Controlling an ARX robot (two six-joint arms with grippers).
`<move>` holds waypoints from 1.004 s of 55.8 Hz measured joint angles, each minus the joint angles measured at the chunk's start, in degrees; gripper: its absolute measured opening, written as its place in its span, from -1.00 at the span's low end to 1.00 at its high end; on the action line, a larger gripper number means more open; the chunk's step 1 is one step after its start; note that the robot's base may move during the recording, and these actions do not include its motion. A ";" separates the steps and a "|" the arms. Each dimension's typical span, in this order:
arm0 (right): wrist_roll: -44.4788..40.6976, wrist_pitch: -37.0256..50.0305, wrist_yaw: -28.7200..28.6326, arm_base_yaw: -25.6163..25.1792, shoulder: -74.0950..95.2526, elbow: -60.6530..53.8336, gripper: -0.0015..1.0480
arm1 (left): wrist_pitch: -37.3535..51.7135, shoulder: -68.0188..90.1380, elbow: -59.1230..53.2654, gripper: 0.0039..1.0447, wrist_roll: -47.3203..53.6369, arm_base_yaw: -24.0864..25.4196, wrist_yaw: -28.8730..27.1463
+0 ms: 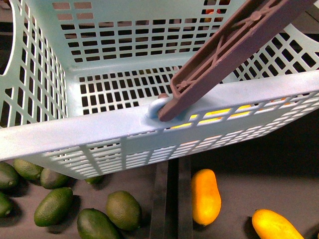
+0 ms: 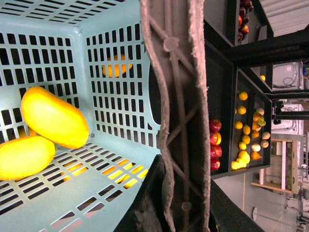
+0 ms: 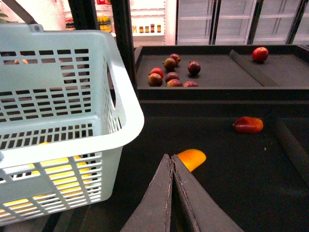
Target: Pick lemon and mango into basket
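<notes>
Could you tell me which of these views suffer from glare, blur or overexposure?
Front view: sharp basket, with handle crossing the upper right. Left wrist view: two yellow fruits inside glow slightly overexposed; handle close and soft. Right wrist view: bright lit background shelves wash out; right gripper dark.

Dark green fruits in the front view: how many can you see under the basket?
8 dark green fruits, all lower left on the dark shelf below the basket: four clustered at the far left edge, three larger nearer the middle, one just peeking out under the basket's edge. More may be hidden behind the basket.
</notes>
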 joint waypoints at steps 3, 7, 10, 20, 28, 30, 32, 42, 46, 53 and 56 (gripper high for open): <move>-0.07 0.00 0.00 0.00 0.00 0.00 -0.95 | 0.00 0.00 0.00 -0.87 0.13 -0.02 -0.02; -0.09 0.00 0.00 0.00 0.00 0.00 -0.77 | 0.00 0.00 0.00 -0.87 0.11 -0.02 -0.02; -0.09 0.00 0.00 0.00 0.00 0.00 -0.57 | 0.00 0.00 0.00 -0.87 0.04 0.00 0.00; -0.09 0.00 0.00 0.00 0.00 0.00 0.03 | 0.00 0.00 0.00 -0.87 0.07 -0.02 0.00; -0.09 -0.02 0.15 0.02 -0.02 0.00 0.49 | 0.00 0.00 0.00 -0.87 0.04 -0.13 -0.02; -0.09 -0.11 0.17 0.00 -0.02 0.00 0.59 | 0.00 0.02 0.00 -0.87 0.20 -0.35 0.00; -0.09 -0.09 0.22 0.00 -0.04 0.00 0.69 | 0.00 0.02 0.00 -0.87 0.33 -0.59 0.13; -0.09 -0.11 0.15 0.00 -0.02 0.00 0.83 | 0.00 0.02 0.00 -0.87 -0.61 -0.66 1.42; -0.09 -0.09 0.11 0.00 -0.24 0.00 0.83 | 0.00 0.15 0.00 -0.87 -0.61 -0.66 1.05; -0.09 -0.11 0.02 0.00 -0.15 0.00 0.83 | 0.00 0.07 0.00 -0.87 -0.44 -0.42 0.33; -0.09 -0.13 0.02 0.00 -0.15 0.00 0.83 | 0.00 0.07 0.00 -0.87 -0.31 -0.24 -0.04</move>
